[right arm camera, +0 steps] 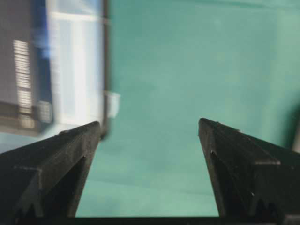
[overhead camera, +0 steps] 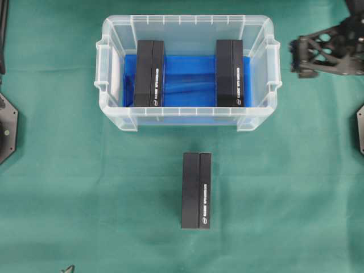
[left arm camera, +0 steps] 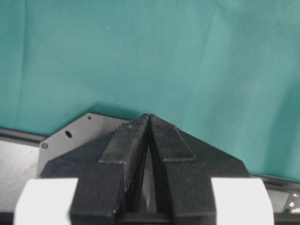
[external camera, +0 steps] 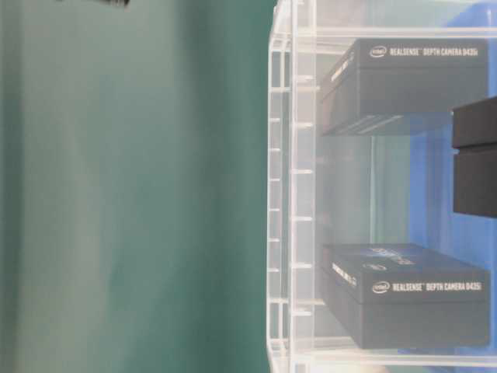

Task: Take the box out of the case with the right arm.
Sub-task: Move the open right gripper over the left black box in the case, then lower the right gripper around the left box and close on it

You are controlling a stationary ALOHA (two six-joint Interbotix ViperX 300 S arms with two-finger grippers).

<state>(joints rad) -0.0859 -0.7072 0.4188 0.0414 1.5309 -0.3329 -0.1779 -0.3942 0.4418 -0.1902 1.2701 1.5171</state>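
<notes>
You've got the case [overhead camera: 187,25] at the top middle of the green desk [overhead camera: 85,193], two black boxes standing in it, one at the left [overhead camera: 149,74] and one at the right [overhead camera: 230,74], on the blue lining. A third box [overhead camera: 197,190] lies on the desk just below the case. Your right tool [right arm camera: 150,136] is spread wide and empty beside the case's right end; left tool [left arm camera: 149,119] is pressed together, holding nothing
</notes>
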